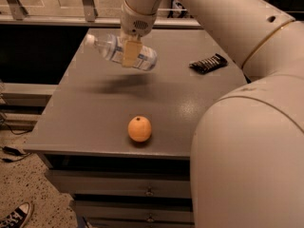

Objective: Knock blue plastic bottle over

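The blue plastic bottle [108, 48] is lying almost horizontal in the air above the rear half of the grey table [90, 115], its white cap [88, 39] pointing left and slightly upward. It is not touching the tabletop and is casting a shadow [124, 82] directly below. The gripper [131, 56] is reaching down from the arm [223, 13] and is clamping its tan fingers [132, 51] across the bottle's labelled midsection. An orange [139, 128] is sitting near the table's front edge, well apart from the bottle. A dark wrapped snack bar [208, 63] is lying toward the right rear. Drawers [142, 189] are showing beneath the tabletop. A sneaker [15, 216] is resting on the floor at lower left.
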### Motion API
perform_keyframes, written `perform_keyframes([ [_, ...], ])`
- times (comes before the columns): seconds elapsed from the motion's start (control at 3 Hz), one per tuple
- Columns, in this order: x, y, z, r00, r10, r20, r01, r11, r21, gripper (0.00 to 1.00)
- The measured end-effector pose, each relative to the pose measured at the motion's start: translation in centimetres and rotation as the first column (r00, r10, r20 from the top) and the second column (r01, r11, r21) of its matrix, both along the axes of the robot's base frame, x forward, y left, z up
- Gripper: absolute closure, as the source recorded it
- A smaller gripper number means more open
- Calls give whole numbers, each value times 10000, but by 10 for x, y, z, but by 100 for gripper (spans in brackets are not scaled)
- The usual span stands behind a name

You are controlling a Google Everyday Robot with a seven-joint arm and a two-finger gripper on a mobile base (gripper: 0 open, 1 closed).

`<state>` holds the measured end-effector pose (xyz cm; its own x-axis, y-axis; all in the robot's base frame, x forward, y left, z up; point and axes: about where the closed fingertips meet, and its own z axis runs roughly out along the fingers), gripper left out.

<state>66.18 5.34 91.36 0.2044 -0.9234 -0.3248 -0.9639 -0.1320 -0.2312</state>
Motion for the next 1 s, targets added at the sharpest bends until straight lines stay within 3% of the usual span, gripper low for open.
perform_keyframes([
  [0.33, -20, -13, -27, 9952, 661, -724, -794, 9768, -1987, 100],
  [0.67, -31, -21, -54, 9828, 908, -1611, -1369, 9429, -3037, 74],
  [1.0, -33, -22, -68, 9737, 777, -2143, -1386, 9483, -2856, 51],
])
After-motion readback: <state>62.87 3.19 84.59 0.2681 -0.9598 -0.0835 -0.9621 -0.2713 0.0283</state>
